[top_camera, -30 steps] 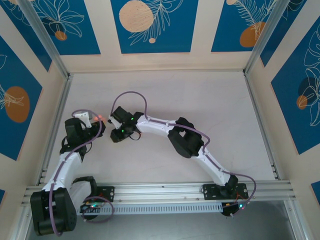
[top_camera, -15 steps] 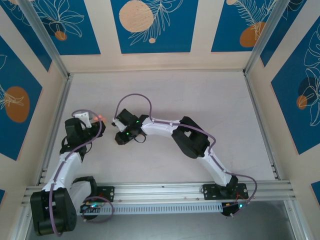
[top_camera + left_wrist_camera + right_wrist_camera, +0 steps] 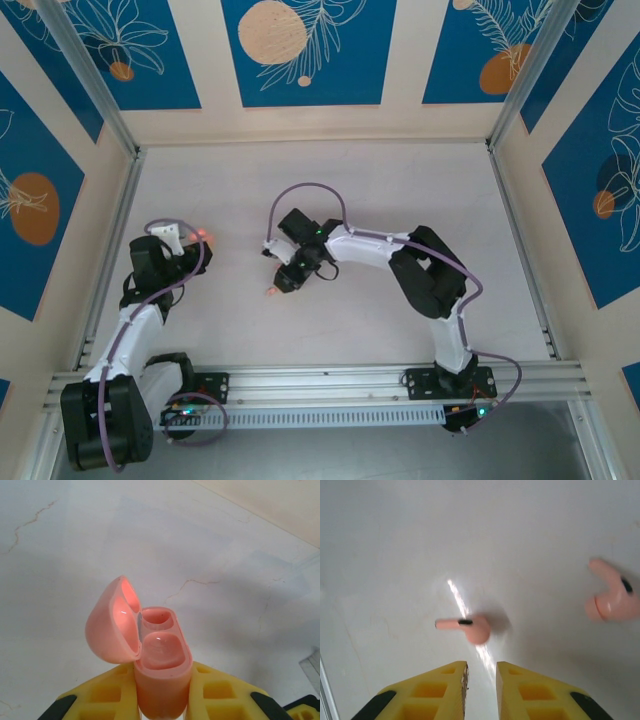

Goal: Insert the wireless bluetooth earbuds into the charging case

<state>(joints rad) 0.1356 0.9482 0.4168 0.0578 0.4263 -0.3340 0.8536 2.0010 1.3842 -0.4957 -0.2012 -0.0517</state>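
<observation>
My left gripper (image 3: pixel 164 685) is shut on the lower body of a salmon-pink charging case (image 3: pixel 162 655), held upright. Its lid (image 3: pixel 107 625) hangs open to the left and both wells look empty. In the top view the case (image 3: pixel 203 235) sits at the left gripper (image 3: pixel 190 240). A pink earbud (image 3: pixel 472 627) lies on the table just ahead of my right gripper (image 3: pixel 482 667), whose jaws stand a narrow gap apart with nothing between them. A second pink earbud (image 3: pixel 610 597) lies further right. The top view shows one earbud (image 3: pixel 270 292) beside the right gripper (image 3: pixel 284 282).
The white table (image 3: pixel 400 190) is bounded by aluminium rails (image 3: pixel 115 250) left and right and patterned walls behind. Both arm bases sit on the front rail (image 3: pixel 330 380).
My right arm has swung right, away from the left gripper and the case, and now hovers over the earbud on the table. Its jaws have narrowed. The left arm has stayed still.
</observation>
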